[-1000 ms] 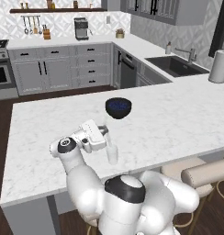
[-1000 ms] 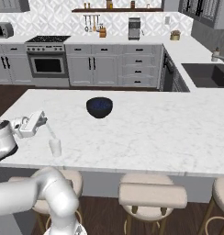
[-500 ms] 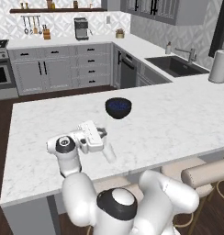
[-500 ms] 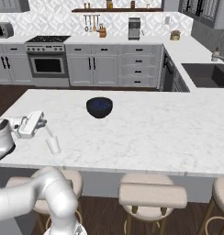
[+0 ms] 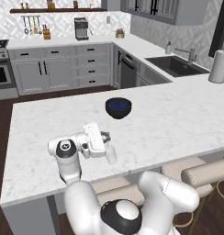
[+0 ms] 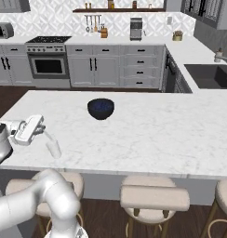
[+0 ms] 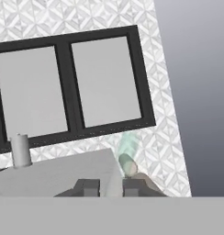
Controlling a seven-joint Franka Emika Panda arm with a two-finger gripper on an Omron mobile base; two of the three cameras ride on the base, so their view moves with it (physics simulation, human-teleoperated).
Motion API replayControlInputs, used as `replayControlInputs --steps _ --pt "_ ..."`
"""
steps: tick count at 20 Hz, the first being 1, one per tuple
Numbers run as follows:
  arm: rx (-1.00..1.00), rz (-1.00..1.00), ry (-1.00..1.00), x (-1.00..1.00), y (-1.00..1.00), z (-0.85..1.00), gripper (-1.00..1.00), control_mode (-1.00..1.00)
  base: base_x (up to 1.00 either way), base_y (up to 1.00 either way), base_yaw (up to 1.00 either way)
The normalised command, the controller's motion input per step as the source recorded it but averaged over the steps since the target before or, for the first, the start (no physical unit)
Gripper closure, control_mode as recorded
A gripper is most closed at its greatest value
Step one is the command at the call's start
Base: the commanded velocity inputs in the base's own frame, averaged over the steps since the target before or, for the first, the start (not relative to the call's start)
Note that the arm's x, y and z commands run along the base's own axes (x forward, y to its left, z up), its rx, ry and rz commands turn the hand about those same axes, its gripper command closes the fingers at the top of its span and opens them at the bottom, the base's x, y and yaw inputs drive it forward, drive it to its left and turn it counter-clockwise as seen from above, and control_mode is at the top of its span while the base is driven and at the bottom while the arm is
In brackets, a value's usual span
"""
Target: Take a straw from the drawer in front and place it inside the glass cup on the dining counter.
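The marble desk (image 5: 178,119) has beige stools (image 6: 155,195) along its near side. A dark bowl (image 5: 118,107) sits near its middle, well apart from the cup (image 5: 111,155), which leans toward the gripper near the desk's near edge. The gripper (image 5: 104,137) hangs just above and beside the cup, clear of the desk. Its jaws are narrow, with the straw (image 7: 114,181) pinched between the tips and slanting toward the cup's mouth.

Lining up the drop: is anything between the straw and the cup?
Nothing visible. The gripper holds the straw right over the cup near the counter edge. The bowl sits farther back, off that path.
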Motion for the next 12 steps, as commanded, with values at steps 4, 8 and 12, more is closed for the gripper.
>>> replayControlInputs --steps 4,8,12 --pt "0.0 -0.1 0.0 0.0 -0.3 0.0 1.0 -1.0 0.0 0.0 0.0" --pt "0.02 -0.08 0.0 -0.08 -0.08 0.0 1.0 -1.0 0.0 0.0 0.0" --pt "0.04 -0.08 0.0 -0.24 0.0 0.08 1.0 -1.0 0.0 0.0 0.0"
